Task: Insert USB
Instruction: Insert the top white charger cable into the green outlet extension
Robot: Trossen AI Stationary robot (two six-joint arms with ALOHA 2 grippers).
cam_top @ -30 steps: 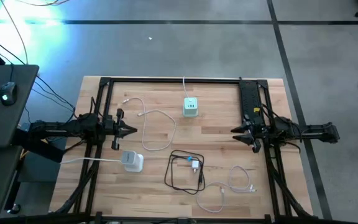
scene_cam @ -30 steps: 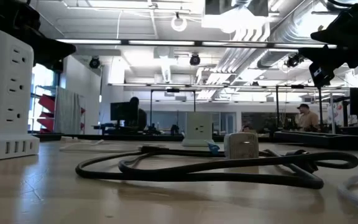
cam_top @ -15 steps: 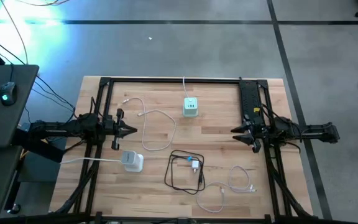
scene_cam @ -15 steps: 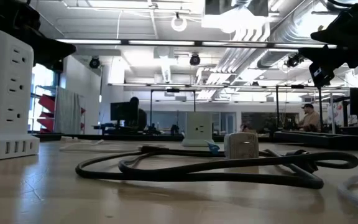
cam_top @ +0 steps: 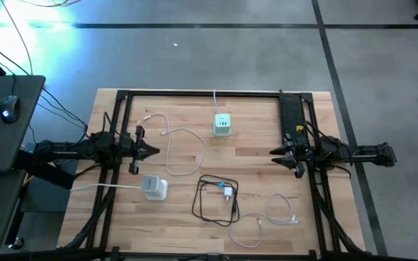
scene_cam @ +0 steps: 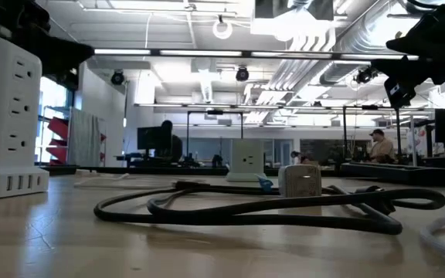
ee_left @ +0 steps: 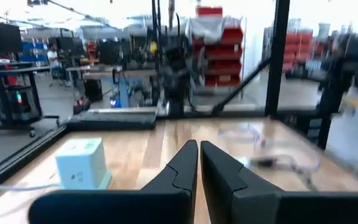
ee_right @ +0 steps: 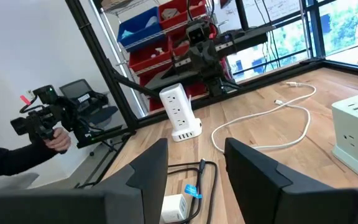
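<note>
A white USB cable (cam_top: 183,138) lies looped on the wooden table, its plug end (cam_top: 147,116) toward the far left. A pale green cube power strip (cam_top: 223,125) stands on its base near the far middle. A white tower power strip (cam_top: 154,187) stands near the left. A white charger (cam_top: 228,192) sits inside a black cable coil (cam_top: 209,204). My left gripper (cam_top: 157,151) hovers shut above the table's left side, pointing right. My right gripper (cam_top: 273,152) hovers open at the right side, pointing left. Neither touches anything.
A second white cable (cam_top: 274,214) curls near the front right. Black frame rails (cam_top: 194,93) run along the far edge and both sides. Bare wood lies between the two grippers. Beyond the table's front side a person's hand (ee_right: 58,142) holds a camera rig.
My left gripper has shifted slightly; in the low view its dark tip has risen a little. The objects lie as before.
</note>
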